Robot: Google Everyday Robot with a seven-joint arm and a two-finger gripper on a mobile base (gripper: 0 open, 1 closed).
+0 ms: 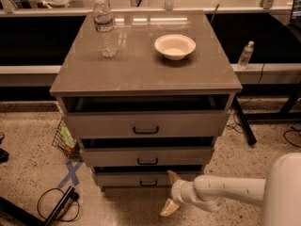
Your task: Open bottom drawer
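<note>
The bottom drawer [146, 180] is the lowest of three grey-beige drawers in the cabinet, with a small black bar handle [148, 183]. My gripper [170, 192] is at the end of a white arm that comes in from the lower right. It is low, just right of the handle and in front of the drawer's right half. Its fingers are spread open, one fingertip [173, 175] up against the drawer front and the other fingertip [167, 209] lower near the floor. It holds nothing.
The middle drawer [146, 156] and the top drawer [146, 125] sit above. On the cabinet top [141, 69] stand a water bottle [106, 27] and a white bowl [175, 46]. Cables [59, 206] and a blue tape cross [70, 174] lie on the floor at left.
</note>
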